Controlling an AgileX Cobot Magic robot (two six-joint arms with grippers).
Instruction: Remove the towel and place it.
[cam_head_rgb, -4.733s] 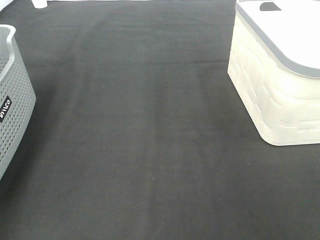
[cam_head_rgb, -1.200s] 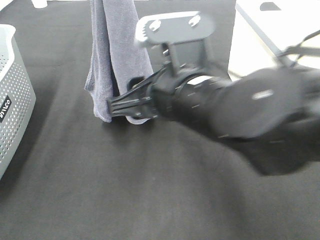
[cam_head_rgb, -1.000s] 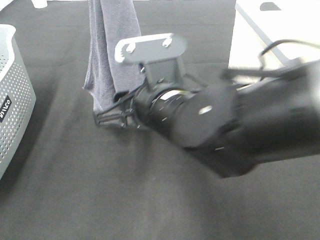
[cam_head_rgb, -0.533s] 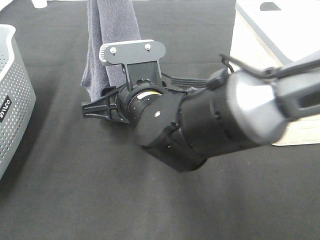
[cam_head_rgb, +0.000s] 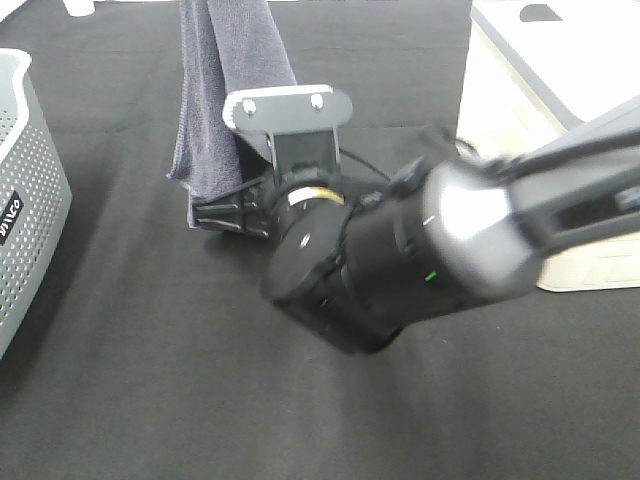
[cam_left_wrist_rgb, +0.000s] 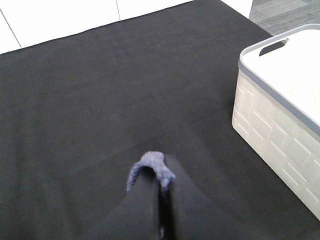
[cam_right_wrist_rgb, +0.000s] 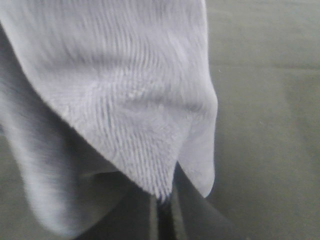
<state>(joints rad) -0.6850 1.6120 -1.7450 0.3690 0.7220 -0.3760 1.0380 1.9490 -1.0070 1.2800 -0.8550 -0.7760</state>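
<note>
Obstacles: the towel hangs as a vertical curtain over the far middle of the black mat. The right arm slants in from the right edge to the towel's lower hem and blocks the centre. A grey perforated basket bounds the left edge and a white bin the far right. Free passage: the strip between basket and towel, the near mat in front of the arm, the far gap between towel and bin
</note>
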